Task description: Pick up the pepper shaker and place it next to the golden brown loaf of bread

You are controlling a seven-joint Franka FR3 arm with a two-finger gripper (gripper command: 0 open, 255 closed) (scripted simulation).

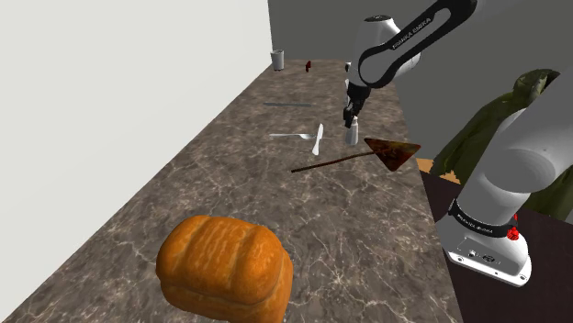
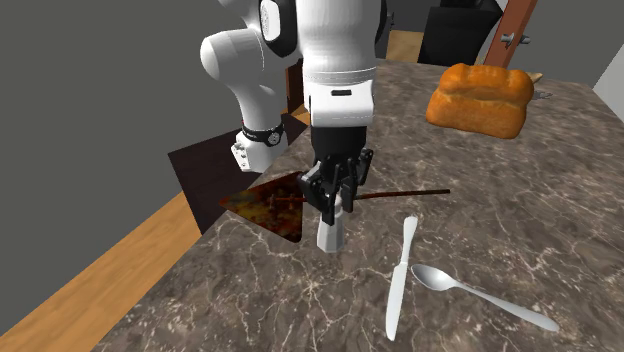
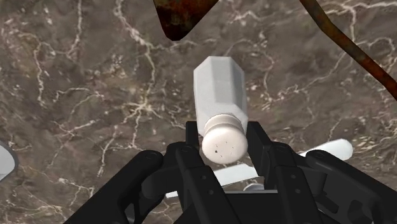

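Note:
A white pepper shaker stands upright on the dark marble counter. My black gripper comes straight down on it and is shut on its rounded cap, one finger on each side. The golden brown loaf of bread lies far from the shaker, at the counter's near end in the shoulder view and at the back right in the second exterior view.
A brown spatula lies right beside the shaker, its long handle pointing across the counter. A knife and a spoon lie on the shaker's other side. A small cup stands at the far end.

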